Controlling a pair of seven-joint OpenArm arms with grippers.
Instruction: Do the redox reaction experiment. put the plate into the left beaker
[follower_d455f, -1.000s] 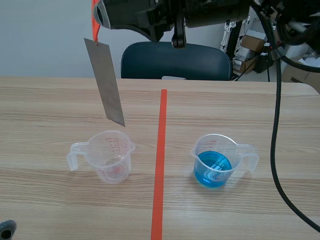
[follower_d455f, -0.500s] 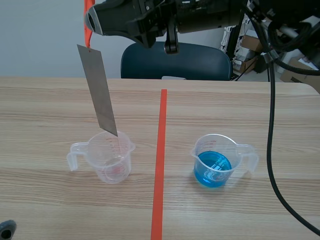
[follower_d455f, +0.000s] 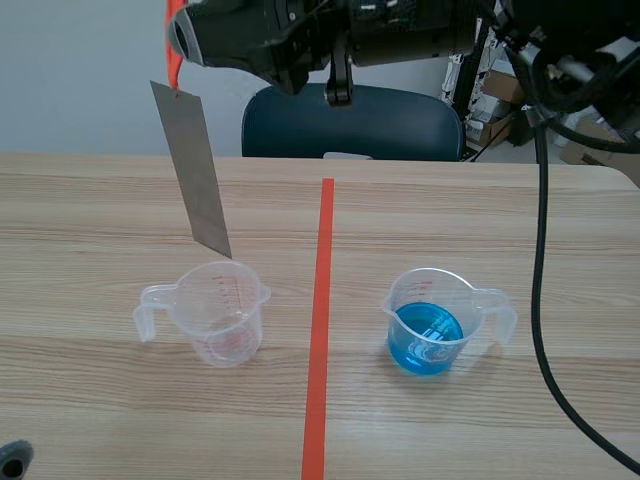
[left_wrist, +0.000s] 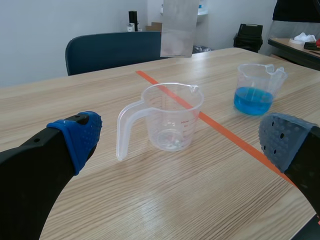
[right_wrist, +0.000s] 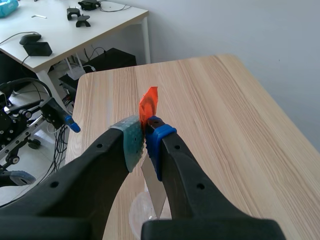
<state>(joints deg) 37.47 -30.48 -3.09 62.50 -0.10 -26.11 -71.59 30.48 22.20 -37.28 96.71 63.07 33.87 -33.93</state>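
Observation:
A thin grey metal plate (follower_d455f: 192, 170) hangs tilted from an orange tab (follower_d455f: 175, 40). My right gripper (follower_d455f: 182, 42), raised across the top of the scene, is shut on that tab. The plate's lower corner hovers just above the far rim of the empty clear left beaker (follower_d455f: 222, 312). In the right wrist view the gripper (right_wrist: 145, 135) pinches the tab (right_wrist: 149, 104), and the plate (right_wrist: 154, 187) dangles below it. My left gripper (left_wrist: 182, 139) is open, low over the table. The empty beaker (left_wrist: 172, 117) stands ahead of it, with the plate (left_wrist: 179, 27) above.
A second clear beaker (follower_d455f: 432, 322) with blue liquid stands right of the orange tape line (follower_d455f: 320, 320). It also shows in the left wrist view as the blue beaker (left_wrist: 257, 90). A dark blue chair (follower_d455f: 350, 125) sits behind the table's far edge.
The right arm carried the plate leftward. Its lower corner dipped to the left beaker's rim half a second ago and now hangs slightly higher.

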